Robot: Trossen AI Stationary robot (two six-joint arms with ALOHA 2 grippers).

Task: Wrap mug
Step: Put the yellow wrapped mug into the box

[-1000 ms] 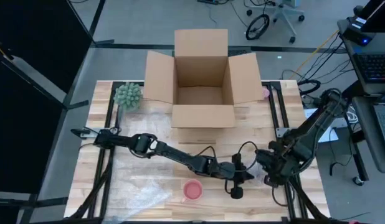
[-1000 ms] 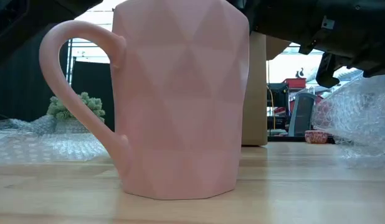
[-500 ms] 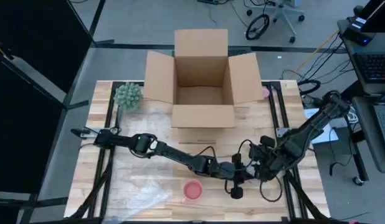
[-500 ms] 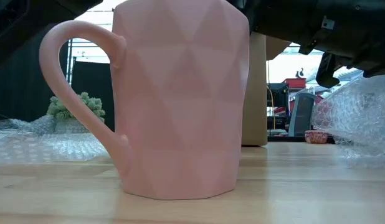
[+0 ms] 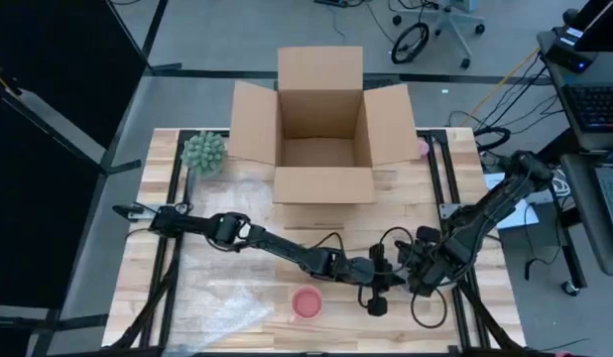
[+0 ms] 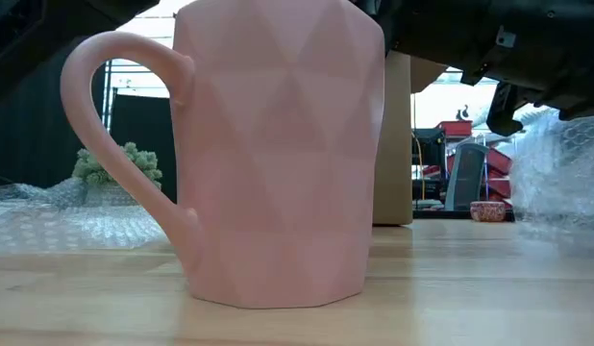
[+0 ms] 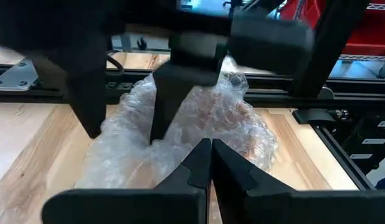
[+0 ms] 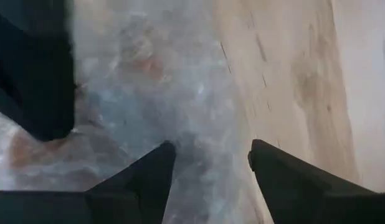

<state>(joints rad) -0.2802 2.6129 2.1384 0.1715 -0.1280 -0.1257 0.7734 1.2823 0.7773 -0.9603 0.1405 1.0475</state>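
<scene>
The pink faceted mug (image 5: 306, 302) stands upright on its base near the table's front edge and fills the low view (image 6: 278, 154). To its right lies a crumpled bundle of clear bubble wrap (image 7: 205, 118) with something reddish showing through it (image 8: 149, 68). My left gripper (image 7: 211, 152) reaches across the table to the bundle (image 5: 391, 281) and is shut at its near edge. My right gripper (image 8: 208, 165) hangs open over the bundle (image 5: 414, 270), fingers pointing down at it. My left gripper pinches the bubble wrap's near edge (image 7: 202, 134) between its two fingertips, coming level from the table's left. The rest of the bundle lies on the table beyond the fingers; one layer or several, I cannot tell. My right gripper's open fingers (image 7: 164, 106) reach down from above to the wrap; whether they touch it, I cannot tell.
An open cardboard box (image 5: 321, 134) stands at the table's far middle. A green spiky plant (image 5: 203, 152) sits at the far left. A flat sheet of bubble wrap (image 5: 227, 302) lies at the front left. Metal rails (image 5: 440, 188) run along the table's right side.
My right gripper has moved toward the table's left, closing in on the bundle and my left gripper. In the low view the bubble wrap on the right has shifted and stands higher than before. The mug has not moved.
</scene>
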